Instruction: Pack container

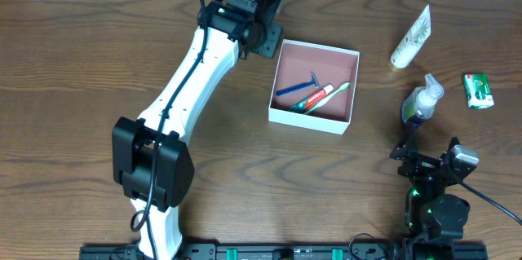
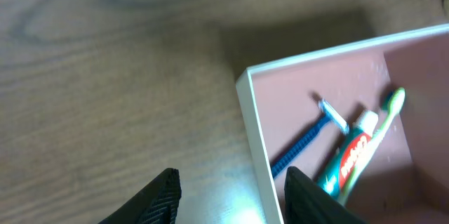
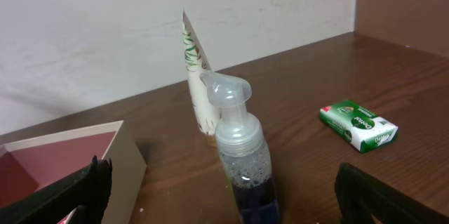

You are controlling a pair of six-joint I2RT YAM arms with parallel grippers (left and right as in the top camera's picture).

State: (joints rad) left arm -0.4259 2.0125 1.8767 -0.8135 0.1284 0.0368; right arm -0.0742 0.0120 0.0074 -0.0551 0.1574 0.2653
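Note:
The container [image 1: 311, 119] is a shallow white box with a pink inside, at mid-table. In it lie a blue razor [image 1: 297, 88], a toothpaste tube [image 1: 315, 99] and a green toothbrush [image 1: 333, 94]. My left gripper [image 1: 263, 41] hovers over the box's far left corner. In the left wrist view the left gripper [image 2: 231, 185] is open and holds nothing, with the container's white wall [image 2: 252, 126] running under the gap. The razor [image 2: 309, 136] and toothpaste [image 2: 351, 154] lie just past its right finger. My right gripper [image 3: 224, 196] stands wide open in front of a pump bottle [image 3: 242, 161] without touching it.
The pump bottle [image 1: 422, 101] of dark liquid stands right of the container. A white tube [image 1: 410, 38] stands at the back right. A green soap box [image 1: 479, 90] rests near the right edge. The left arm [image 1: 183, 89] stretches diagonally across the table's left half.

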